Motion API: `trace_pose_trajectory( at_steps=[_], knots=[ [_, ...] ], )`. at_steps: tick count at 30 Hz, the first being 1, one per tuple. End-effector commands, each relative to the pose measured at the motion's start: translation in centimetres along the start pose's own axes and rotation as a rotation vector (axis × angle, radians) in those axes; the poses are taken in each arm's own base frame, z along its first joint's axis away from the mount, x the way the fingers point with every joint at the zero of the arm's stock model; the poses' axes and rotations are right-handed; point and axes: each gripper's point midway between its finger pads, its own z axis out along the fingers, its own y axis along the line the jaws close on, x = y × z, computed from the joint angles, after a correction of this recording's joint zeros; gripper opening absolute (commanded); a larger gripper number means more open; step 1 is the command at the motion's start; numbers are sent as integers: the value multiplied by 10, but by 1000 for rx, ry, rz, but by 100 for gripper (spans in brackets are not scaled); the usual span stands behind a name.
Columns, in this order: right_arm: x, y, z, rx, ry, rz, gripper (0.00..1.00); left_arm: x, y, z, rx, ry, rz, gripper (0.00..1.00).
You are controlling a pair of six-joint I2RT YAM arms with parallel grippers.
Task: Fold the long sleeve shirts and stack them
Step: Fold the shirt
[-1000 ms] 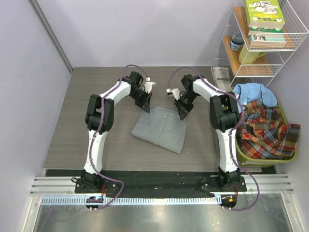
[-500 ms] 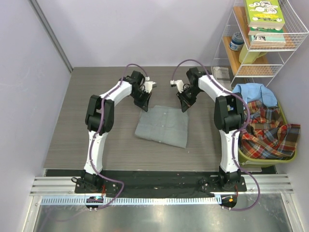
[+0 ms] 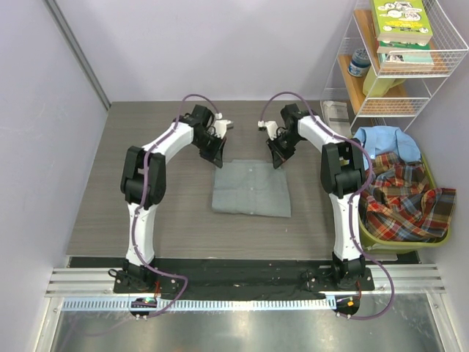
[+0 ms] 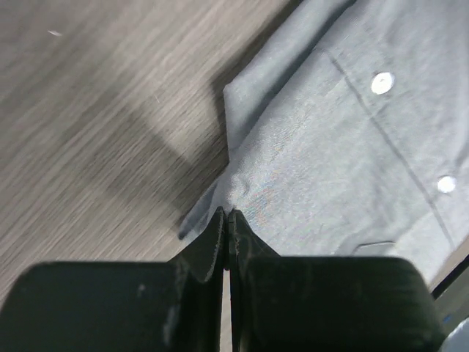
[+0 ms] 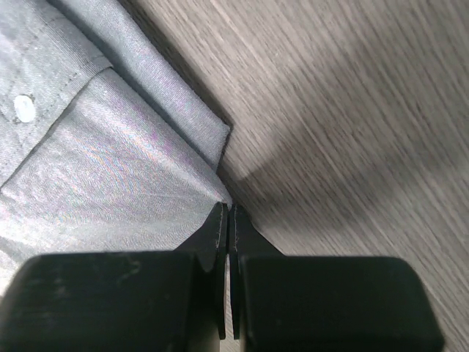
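Left pincer [image 3: 218,155] and right pincer [image 3: 277,160]: what state? (K)

Both clamped tight, each nipping a far corner of the grey shirt [image 3: 251,191]. Cloth puckers at the left tips. (M)

Why hold the corners? (K)

Probably to keep the far edge taut and square while the folded shirt is laid straight. It lies flat mid-table [image 3: 146,191], buttons up. (M)

And the rest? (K)

Plaid shirt [image 3: 399,202] and blue shirt [image 3: 381,139] sit heaped in the bin [image 3: 388,246] on the right. Stack not yet begun. (M)
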Motion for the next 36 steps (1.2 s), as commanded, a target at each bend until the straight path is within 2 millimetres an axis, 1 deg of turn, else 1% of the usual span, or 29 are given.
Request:
trace_pose_trajectory(
  at_steps=[1, 3, 4, 7, 8, 12, 14, 15, 16, 17, 18, 19, 20, 21, 22, 23, 24, 25, 26, 27, 28, 29, 30, 31, 32, 33, 34, 35, 36],
  knots=[
    [8, -39, 1, 170, 33, -49, 1, -27, 19, -39, -124, -120, -1, 1],
    [7, -40, 0, 178, 32, -54, 1, -26, 35, -37, -162, -112, -34, 1],
    [5, -41, -1, 180, 29, -57, 1, -18, 48, -26, -190, -79, -67, 1],
    [2, -41, -3, 181, 18, -62, 1, -13, 68, -17, -215, -34, -119, 1],
    [1, -41, -3, 183, 16, -60, 1, -4, 77, -5, -214, -1, -152, 1],
    [-8, -39, -10, 182, -15, -46, 1, -6, 88, -2, -216, -6, -182, 4],
    [-17, -36, -20, 191, -45, -39, 6, -9, 91, -4, -218, -20, -187, 7],
    [-22, -35, -26, 195, -61, -18, 10, -12, 92, -11, -227, -32, -187, 11],
    [-30, -33, -36, 202, -87, -10, 22, -16, 93, -18, -236, -52, -185, 21],
    [-41, -29, -52, 202, -130, 4, 33, -19, 99, -28, -242, -76, -196, 29],
    [-50, -23, -65, 194, -169, 34, 42, -31, 92, -47, -220, -133, -190, 36],
    [-59, -19, -80, 193, -211, 49, 53, -37, 92, -60, -215, -168, -195, 47],
    [-68, -14, -106, 203, -269, 58, 59, -46, 95, -80, -206, -227, -197, 54],
    [-76, -6, -119, 181, -312, 65, 66, -58, 74, -107, -148, -298, -174, 62],
    [-79, -1, -131, 170, -344, 101, 76, -64, 63, -125, -131, -339, -155, 79],
    [-83, 10, -142, 146, -376, 108, 81, -66, 48, -138, -95, -366, -127, 98],
    [-88, 28, -164, 97, -435, 105, 87, -64, 18, -163, -41, -408, -69, 100],
    [-83, 41, -164, 46, -441, 146, 96, -60, 0, -168, 4, -415, -50, 100],
    [-81, 53, -166, 2, -454, 167, 97, -42, -18, -159, 65, -383, -57, 100],
    [-71, 81, -165, -110, -460, 185, 99, -35, -35, -162, 107, -388, -44, 100],
    [-72, 92, -165, -163, -487, 235, 100, -28, -61, -174, 168, -407, -45, 100],
    [-68, 102, -161, -207, -496, 260, 100, -3, -78, -160, 233, -357, -70, 100],
    [-51, 123, -150, -272, -477, 284, 100, 0, -91, -160, 289, -384, -66, 100],
    [-55, 134, -148, -329, -510, 271, 100, 7, -119, -170, 365, -405, -82, 100],
    [-50, 145, -144, -365, -503, 299, 100, 32, -128, -152, 427, -364, -130, 100],
    [-39, 164, -128, -404, -469, 284, 100, 32, -136, -150, 459, -392, -99, 100],
    [-34, 175, -122, -426, -451, 272, 100, 41, -154, -147, 513, -377, -80, 100],
    [-28, 184, -113, -444, -427, 260, 100, 56, -162, -140, 553, -345, -137, 100],
    [-16, 194, -101, -464, -388, 266, 100, 51, -166, -140, 580, -387, -93, 100]
  ],
)
